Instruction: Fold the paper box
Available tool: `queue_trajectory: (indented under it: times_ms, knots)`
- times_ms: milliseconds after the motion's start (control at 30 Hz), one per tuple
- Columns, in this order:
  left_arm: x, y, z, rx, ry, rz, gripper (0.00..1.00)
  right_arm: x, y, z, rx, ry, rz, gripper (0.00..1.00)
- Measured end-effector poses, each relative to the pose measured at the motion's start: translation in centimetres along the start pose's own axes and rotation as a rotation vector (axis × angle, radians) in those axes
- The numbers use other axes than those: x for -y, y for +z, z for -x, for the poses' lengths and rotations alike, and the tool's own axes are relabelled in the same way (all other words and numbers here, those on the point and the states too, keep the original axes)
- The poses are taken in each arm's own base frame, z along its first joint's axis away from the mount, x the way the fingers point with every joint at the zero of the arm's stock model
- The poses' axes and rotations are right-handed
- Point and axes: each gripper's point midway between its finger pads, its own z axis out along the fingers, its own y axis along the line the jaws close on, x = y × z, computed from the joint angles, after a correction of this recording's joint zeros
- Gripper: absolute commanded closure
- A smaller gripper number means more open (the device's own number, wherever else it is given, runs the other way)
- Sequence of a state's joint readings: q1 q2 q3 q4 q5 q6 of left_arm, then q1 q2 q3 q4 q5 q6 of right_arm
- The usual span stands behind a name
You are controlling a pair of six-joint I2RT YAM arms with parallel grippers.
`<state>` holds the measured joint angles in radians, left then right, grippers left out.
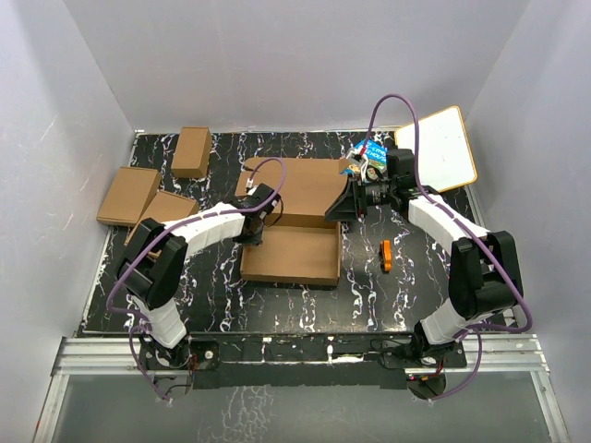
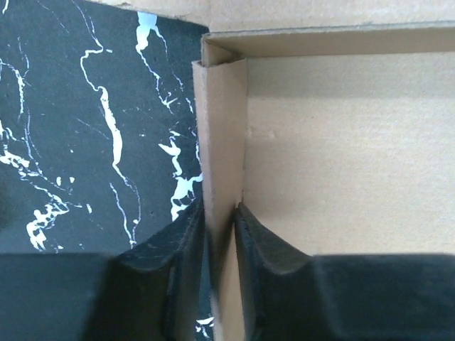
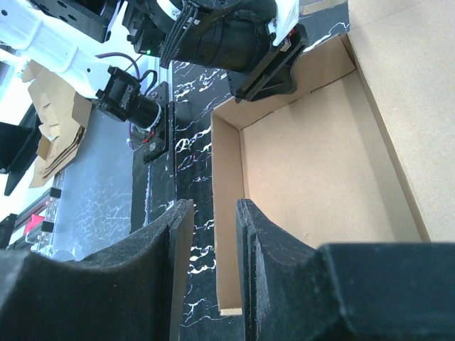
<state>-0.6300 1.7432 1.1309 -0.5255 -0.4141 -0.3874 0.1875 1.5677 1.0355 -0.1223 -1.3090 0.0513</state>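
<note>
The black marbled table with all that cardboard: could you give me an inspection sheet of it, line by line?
Surface: black white-veined tabletop, flat.
Job's things: large brown corrugated cardboard box, tray walls raised, lid panel open.
Clutter: small brown folded cardboard boxes far left; small orange object; white tan-rimmed board; blue printed object.
Claws: left claw pinches the box's left wall; right claw slightly open, empty, above right wall.
Cables: purple cables loop along both arms.
Surroundings: plain white walls.

No words, labels or numbers can be read: the paper box [image 1: 291, 254] shows plain brown cardboard, and the blue book's [image 1: 367, 152] cover print is too small.
</note>
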Motion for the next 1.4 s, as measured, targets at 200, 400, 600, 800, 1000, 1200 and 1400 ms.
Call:
queue_trajectory:
  times_ms: [200,400,600,800,1000,1200,1400]
  knots:
    - [0.5,0.7,0.6,0.023,-0.001,-0.014,1.0,0.0,-0.1,0.0,0.001,0.0,0.0,0.64]
    - [0.4,0.9,0.8,0.033,0.0,-0.003,0.87,0.1,-0.2,0.1,0.004,0.0,-0.003,0.64]
    - [-0.4,1.3,-0.1,0.02,0.003,0.03,0.58,0.3,-0.3,-0.1,0.0,-0.024,-0.004,0.6]
    - [-0.2,0.5,0.1,0.032,-0.023,0.002,0.44,0.9,-0.5,-1.7,-0.04,-0.093,-0.03,0.53]
    - [0.3,-3.4,2.8,0.178,-0.134,-0.127,0.42,1.3,-1.6,-2.9,-0.091,-0.262,-0.108,0.39]
    - [0.8,-7.0,3.4,0.344,-0.27,-0.303,0.32,0.5,-3.7,-4.1,-0.102,-0.454,-0.181,0.32]
    - [1.6,-8.1,2.2,0.461,-0.378,-0.472,0.15,2.5,-6.8,-5.4,-0.147,-0.456,-0.336,0.25]
